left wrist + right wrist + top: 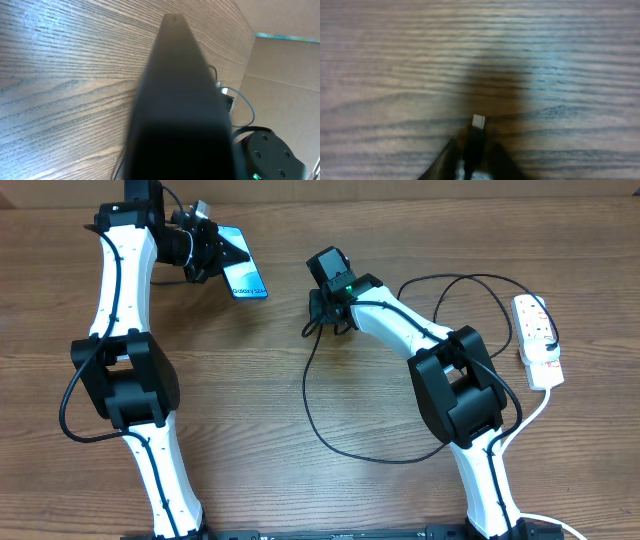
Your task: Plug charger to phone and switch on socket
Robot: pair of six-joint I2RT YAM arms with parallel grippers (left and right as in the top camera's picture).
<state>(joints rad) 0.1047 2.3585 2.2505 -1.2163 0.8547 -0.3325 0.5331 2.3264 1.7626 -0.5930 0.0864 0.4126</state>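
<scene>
The phone (pixel 245 277), cyan screen up, is tilted above the table at the far left, with my left gripper (pixel 220 255) shut on its upper end. In the left wrist view its dark back (pixel 175 100) fills the middle and hides my fingers. The charger (pixel 310 395) is a thin black cable looping across the table's middle. My right gripper (pixel 322 315) is closing on the cable's plug end. In the right wrist view the black plug (pixel 474 145) with its silver tip sits between my two fingers (pixel 445 160), pointing forward over the wood. The socket (pixel 537 340) lies at the far right.
The socket's thick white cord (pixel 535 415) runs down toward the front right. The black cable arcs back toward the socket behind the right arm (pixel 455 380). A cardboard wall (pixel 285 60) stands at the table's far edge.
</scene>
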